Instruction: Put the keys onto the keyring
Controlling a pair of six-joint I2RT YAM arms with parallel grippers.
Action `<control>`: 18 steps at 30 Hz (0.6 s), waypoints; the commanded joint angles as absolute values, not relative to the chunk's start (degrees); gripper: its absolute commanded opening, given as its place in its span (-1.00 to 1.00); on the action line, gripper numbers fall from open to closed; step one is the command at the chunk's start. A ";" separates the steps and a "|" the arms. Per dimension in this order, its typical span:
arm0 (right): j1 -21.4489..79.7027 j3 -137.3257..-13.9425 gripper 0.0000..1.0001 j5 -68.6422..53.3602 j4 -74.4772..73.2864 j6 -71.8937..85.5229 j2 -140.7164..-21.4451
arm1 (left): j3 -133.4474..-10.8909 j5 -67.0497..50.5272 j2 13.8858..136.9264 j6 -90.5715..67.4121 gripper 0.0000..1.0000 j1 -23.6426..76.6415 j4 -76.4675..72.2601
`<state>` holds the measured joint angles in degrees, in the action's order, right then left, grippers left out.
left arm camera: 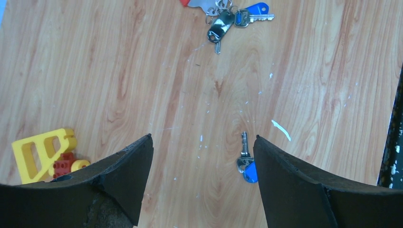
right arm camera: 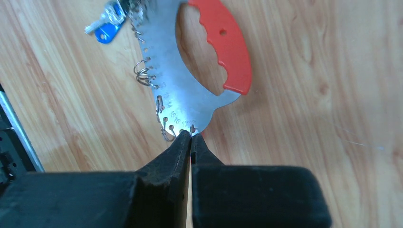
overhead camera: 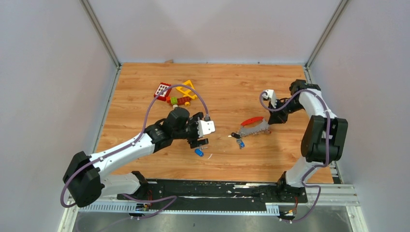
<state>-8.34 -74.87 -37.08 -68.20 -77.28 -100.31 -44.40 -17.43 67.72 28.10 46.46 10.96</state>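
The keyring is a flat silver plate with a red curved grip and small wire rings along one edge. It is held up off the wood right of centre. A blue-headed key and a black-headed key hang at its far end. My right gripper is shut, its tips pinching the near tip of the plate. A loose blue-headed key lies flat on the table. My left gripper hovers over it, open, the key just inside the right finger.
A yellow triangular toy frame with red and green blocks and a red square block sit at the back left. White flecks dot the wooden tabletop. A black rail runs along the near edge.
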 commanded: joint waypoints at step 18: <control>16.08 -79.43 -1.00 -54.19 -55.76 -48.34 -70.65 | -64.44 -27.25 70.16 28.03 0.50 46.34 16.29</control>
<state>11.51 -75.35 -48.45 -61.65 -57.23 -71.16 -61.08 -23.35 69.49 28.69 46.46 14.24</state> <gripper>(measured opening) 0.022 0.759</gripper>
